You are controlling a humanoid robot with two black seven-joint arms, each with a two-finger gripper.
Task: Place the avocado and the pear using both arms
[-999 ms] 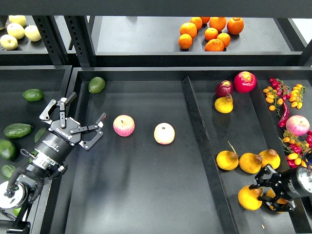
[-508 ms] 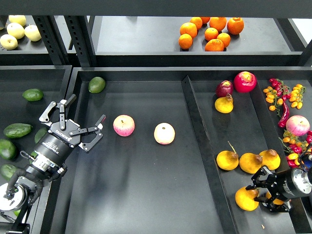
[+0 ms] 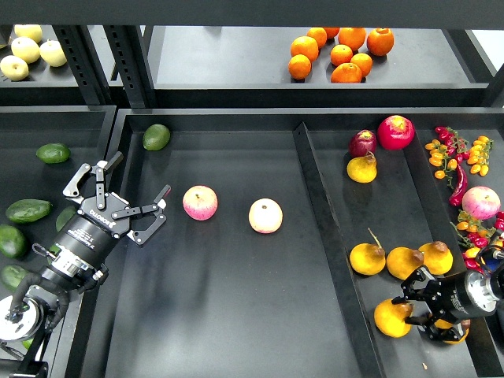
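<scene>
The pear (image 3: 390, 320), yellow-orange, lies low in the right tray (image 3: 394, 197). My right gripper (image 3: 410, 310) comes in from the right edge, and its fingers are opening at the pear's right side. The dark green elongated avocado (image 3: 29, 210) lies in the left tray (image 3: 47, 126), left of my left arm. My left gripper (image 3: 142, 173) is open and empty above the left wall of the middle tray (image 3: 220, 315), apart from the avocado.
A lighter, rounder avocado (image 3: 156, 136) sits in the middle tray's back left corner. Two apples (image 3: 200, 202) (image 3: 265, 216) lie mid-tray. Several more pears (image 3: 405, 262) lie just behind my right gripper. Cherry tomatoes and chillies (image 3: 457, 161) lie at the far right. Oranges (image 3: 339, 51) are on the back shelf.
My right gripper has shifted left and slightly down, and the pear has moved left with it. My left arm has stayed nearly still.
</scene>
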